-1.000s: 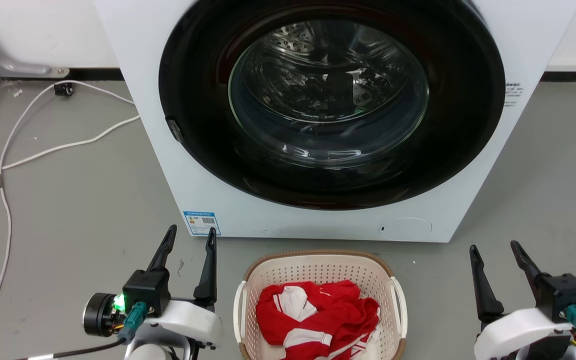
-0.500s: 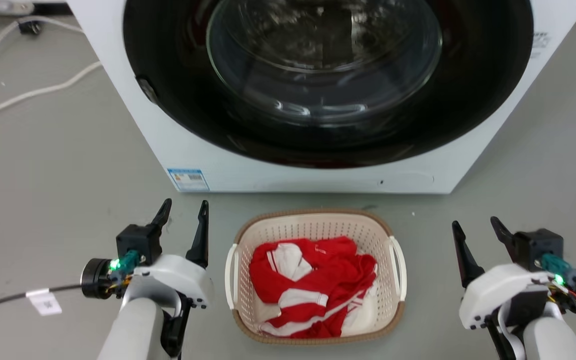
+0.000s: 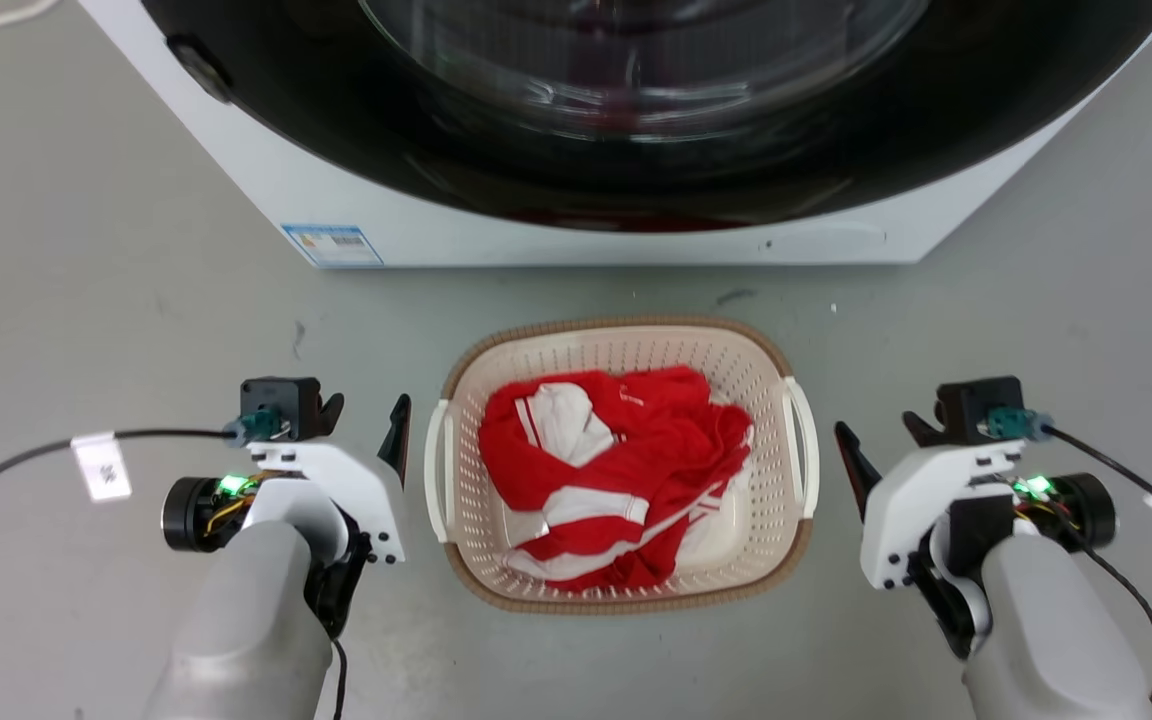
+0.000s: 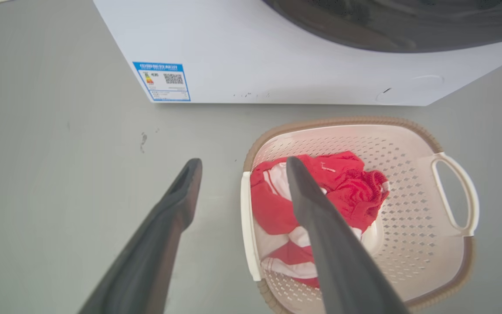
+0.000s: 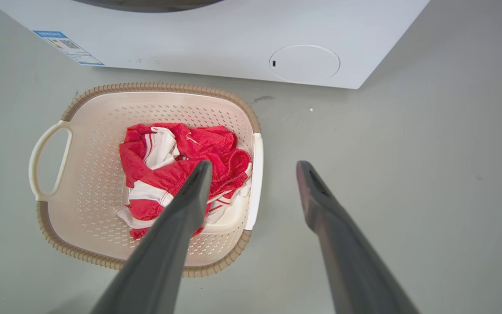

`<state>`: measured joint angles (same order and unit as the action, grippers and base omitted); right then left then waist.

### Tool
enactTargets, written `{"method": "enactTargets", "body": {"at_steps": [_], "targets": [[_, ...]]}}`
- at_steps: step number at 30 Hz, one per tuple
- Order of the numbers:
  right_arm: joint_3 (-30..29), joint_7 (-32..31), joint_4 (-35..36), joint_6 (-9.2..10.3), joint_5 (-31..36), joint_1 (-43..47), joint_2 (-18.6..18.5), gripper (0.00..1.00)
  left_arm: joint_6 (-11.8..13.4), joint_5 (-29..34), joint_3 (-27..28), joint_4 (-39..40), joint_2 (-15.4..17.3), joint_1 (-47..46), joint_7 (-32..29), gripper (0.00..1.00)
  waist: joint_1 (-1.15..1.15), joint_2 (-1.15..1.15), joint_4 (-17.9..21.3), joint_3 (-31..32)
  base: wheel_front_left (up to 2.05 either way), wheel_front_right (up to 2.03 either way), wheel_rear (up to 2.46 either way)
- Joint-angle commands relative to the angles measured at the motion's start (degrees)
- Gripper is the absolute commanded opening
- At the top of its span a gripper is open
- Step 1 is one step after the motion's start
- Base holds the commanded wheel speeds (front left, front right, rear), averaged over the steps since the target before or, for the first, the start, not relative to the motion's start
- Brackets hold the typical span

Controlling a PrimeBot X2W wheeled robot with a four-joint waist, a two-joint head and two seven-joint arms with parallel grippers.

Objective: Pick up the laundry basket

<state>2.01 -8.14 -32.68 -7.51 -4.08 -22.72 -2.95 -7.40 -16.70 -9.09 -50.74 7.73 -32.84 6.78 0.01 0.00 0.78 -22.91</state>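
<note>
The laundry basket (image 3: 626,327) stands on the grey floor in front of the washing machine, cream-white and perforated with a brown rim. A red and white garment (image 3: 616,460) lies crumpled in it. My left gripper (image 3: 368,410) is open just left of the basket's left handle (image 3: 436,470). In the left wrist view the left gripper (image 4: 243,163) straddles that handle's line above the basket (image 4: 342,123). My right gripper (image 3: 876,435) is open just right of the right handle (image 3: 804,440). In the right wrist view the right gripper (image 5: 254,165) brackets the near handle of the basket (image 5: 159,87). Neither gripper holds anything.
The white washing machine (image 3: 436,215) with its dark round door stands right behind the basket, a blue label (image 3: 333,243) at its lower left. Tagged black cables (image 3: 101,465) trail from both wrists. Bare grey floor lies left and right of the arms.
The head camera has tilted down, so the basket sits higher in view. Both grippers have come in closer to the basket's two handles and tipped downward, still open.
</note>
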Motion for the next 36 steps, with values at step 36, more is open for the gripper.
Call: {"method": "enactTargets", "body": {"at_steps": [36], "targets": [[16.16,-7.70,-34.36,0.04,-14.94,-32.81,0.11,1.00,-0.07,-31.47,-27.25,-9.42,10.48,-21.37,-23.20,1.00,-0.01,0.00,2.85,-22.50,0.00,0.00,0.00]]}}
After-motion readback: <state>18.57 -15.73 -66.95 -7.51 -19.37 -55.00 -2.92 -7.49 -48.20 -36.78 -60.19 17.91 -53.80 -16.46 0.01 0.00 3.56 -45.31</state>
